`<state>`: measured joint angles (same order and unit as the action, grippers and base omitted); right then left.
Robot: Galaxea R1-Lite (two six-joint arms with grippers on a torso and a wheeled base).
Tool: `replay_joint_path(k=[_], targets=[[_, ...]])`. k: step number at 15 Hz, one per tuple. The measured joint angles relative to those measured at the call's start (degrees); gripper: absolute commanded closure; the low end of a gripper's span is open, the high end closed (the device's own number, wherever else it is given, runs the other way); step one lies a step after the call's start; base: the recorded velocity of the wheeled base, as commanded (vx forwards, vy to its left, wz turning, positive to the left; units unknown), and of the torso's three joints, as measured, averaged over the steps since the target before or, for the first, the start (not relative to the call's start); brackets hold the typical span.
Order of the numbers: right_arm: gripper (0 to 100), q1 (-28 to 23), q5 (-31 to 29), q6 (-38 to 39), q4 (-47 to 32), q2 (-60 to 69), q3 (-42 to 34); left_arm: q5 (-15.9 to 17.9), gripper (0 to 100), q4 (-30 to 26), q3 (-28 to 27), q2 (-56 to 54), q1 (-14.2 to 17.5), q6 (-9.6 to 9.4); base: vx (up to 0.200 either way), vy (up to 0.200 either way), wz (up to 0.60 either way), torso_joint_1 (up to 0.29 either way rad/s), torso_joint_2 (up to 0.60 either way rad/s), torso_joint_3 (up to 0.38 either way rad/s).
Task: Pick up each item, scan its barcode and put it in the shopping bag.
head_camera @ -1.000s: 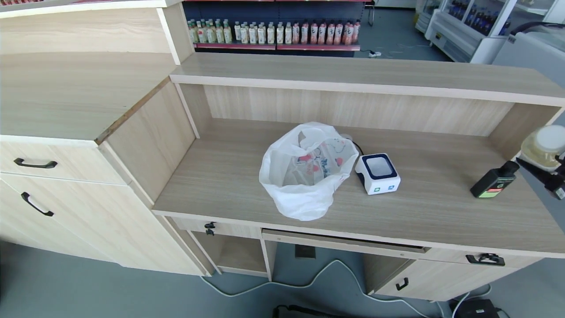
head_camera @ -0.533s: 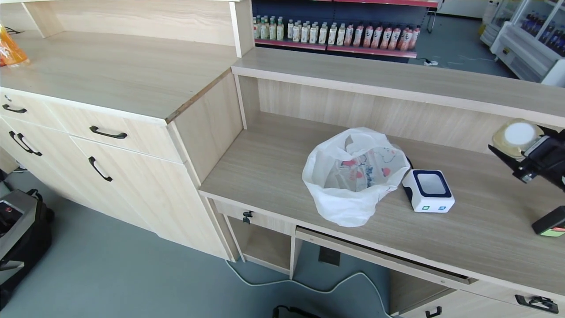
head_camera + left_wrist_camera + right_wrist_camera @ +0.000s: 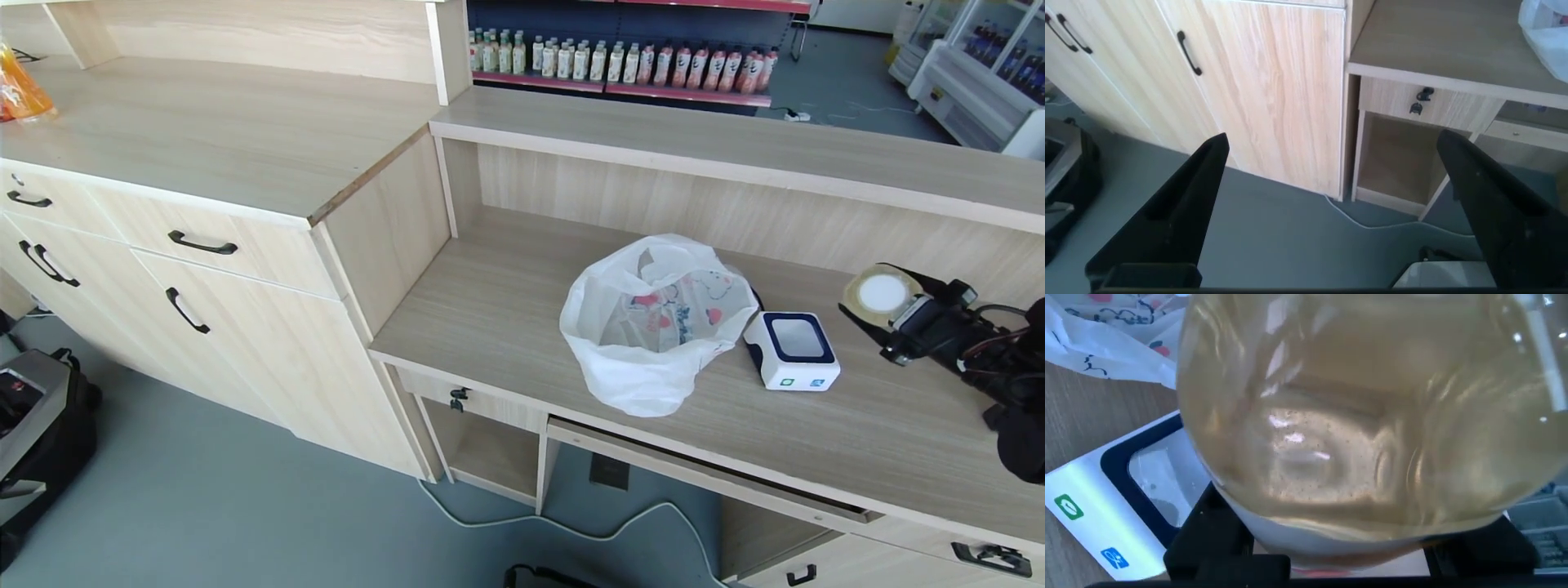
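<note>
My right gripper (image 3: 894, 314) is shut on a clear jar (image 3: 880, 292) of yellowish liquid with a white lid, held tilted above the counter just right of the scanner. In the right wrist view the jar (image 3: 1372, 416) is close up. The white scanner (image 3: 792, 351) with a dark-framed window sits on the wooden counter (image 3: 490, 310), and its window (image 3: 1151, 478) lies below and beside the jar. The white printed shopping bag (image 3: 657, 322) stands open to the left of the scanner, touching it. My left gripper (image 3: 1331, 229) hangs open, with nothing in it, higher than the counter top in front of the cabinet.
A raised back ledge (image 3: 735, 147) walls the counter's far side. A taller cabinet (image 3: 204, 147) with drawers stands to the left, with an orange packet (image 3: 16, 86) on it. A black bag (image 3: 33, 433) and cables (image 3: 571, 531) lie on the floor.
The head camera swung left at first. Since half a second ago my right gripper has moved down and left with the jar, closer to the scanner, and its arm now covers the black bottle.
</note>
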<state>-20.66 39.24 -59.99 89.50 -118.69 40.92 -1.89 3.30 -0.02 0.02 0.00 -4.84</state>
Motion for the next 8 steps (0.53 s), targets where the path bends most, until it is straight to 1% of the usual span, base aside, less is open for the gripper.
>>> replay_joint_path(k=[4, 8], targets=[[100, 1.51, 1.73, -0.90, 0.46, -2.18, 0.13, 0.01, 0, 0.02, 0.02, 0.00, 0.00, 0.00, 0.000, 0.000, 0.00, 0.000, 0.00, 0.000], [100, 2.32, 1.76, -2.11, 0.41, -3.97, 0.96, -0.02, 0, 0.02, 0.02, 0.00, 0.00, 0.00, 0.000, 0.000, 0.00, 0.000, 0.00, 0.000]])
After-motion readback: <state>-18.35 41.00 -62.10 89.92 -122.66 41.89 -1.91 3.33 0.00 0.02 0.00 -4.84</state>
